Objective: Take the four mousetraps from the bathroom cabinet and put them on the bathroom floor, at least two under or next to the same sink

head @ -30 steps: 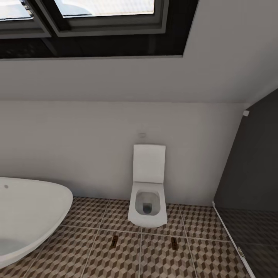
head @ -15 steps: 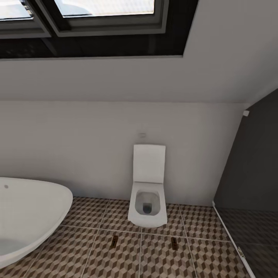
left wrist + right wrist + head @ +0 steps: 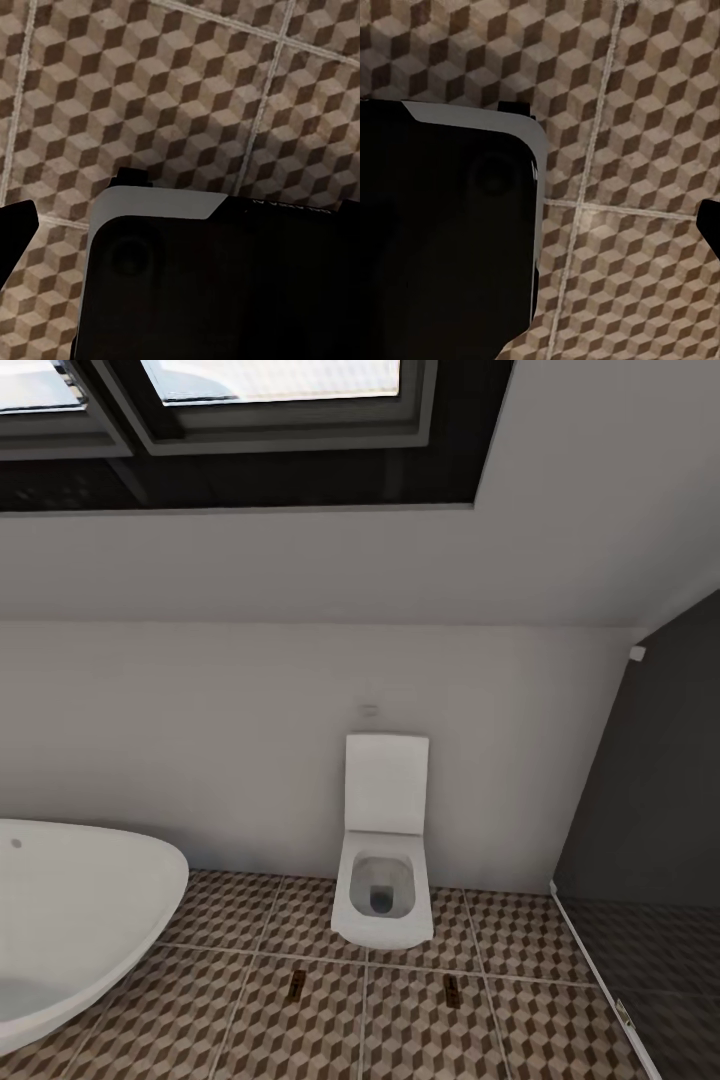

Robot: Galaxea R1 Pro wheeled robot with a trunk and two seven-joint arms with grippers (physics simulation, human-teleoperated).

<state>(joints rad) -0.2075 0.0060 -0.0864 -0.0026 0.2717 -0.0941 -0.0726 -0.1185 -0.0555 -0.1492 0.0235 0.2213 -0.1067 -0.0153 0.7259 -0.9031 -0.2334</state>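
head view, counted: two mousetraps on the bathroom floor (image 3: pixel 200 1010), one mousetrap (image 3: pixel 296 987) left of the other mousetrap (image 3: pixel 452 992), each on its own tile, well apart, both in front of the toilet. one wall-hung toilet (image 3: pixel 383 900), lid up. one flush plate (image 3: pixel 369 711) on the wall above it. one white bathtub (image 3: pixel 70 920), partly in view. two skylight panes, one skylight pane (image 3: pixel 270 378) and a second skylight pane (image 3: pixel 35 385) cut off at the edge. one dark glass partition (image 3: pixel 650 810). one small white fitting (image 3: pixel 637 653) at its upper corner. wrist views: cube-patterned tiles with pale grout lines; tile count cannot be told.
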